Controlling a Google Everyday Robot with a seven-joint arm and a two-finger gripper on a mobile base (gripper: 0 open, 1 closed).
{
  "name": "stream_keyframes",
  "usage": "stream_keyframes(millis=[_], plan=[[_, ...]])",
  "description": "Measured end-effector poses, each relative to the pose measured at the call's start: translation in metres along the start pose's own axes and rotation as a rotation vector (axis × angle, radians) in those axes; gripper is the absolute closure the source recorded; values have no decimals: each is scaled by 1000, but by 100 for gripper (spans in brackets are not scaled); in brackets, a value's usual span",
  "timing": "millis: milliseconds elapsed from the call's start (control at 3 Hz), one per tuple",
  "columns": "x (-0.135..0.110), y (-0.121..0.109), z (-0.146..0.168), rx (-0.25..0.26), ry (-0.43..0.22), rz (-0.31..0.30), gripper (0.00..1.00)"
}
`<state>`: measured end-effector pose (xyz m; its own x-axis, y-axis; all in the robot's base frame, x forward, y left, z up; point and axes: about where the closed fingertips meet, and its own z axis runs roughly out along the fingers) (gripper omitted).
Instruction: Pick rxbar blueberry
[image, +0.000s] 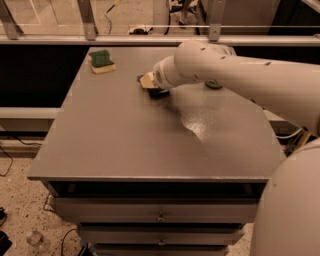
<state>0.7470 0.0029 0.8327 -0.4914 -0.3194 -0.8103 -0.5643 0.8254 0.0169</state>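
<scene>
A: Where is the rxbar blueberry (159, 93) lying?
B: Mid-far on the desk (125, 150), with the end effector (150, 81) covering it; its grip, I cannot tell. A sponge (102, 61) is sitting far left, and the arm (240, 75) is hiding a green can (213, 85).

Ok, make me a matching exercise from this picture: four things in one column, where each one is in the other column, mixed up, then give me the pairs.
Things:
1. sponge
2. rxbar blueberry
3. green can
4. claw

Places:
A. mostly hidden behind the white arm
B. far left corner of the table, as the camera sees it
C. at the end of the arm, low over the bar
D. right under the claw, on the far half of the table

Pairs: 1-B, 2-D, 3-A, 4-C.
</scene>
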Motion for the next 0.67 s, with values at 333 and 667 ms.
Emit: stream_keyframes(millis=[333, 667], plan=[[-2, 0, -1, 0, 0, 0, 100], [-12, -2, -3, -40, -10, -15, 100]])
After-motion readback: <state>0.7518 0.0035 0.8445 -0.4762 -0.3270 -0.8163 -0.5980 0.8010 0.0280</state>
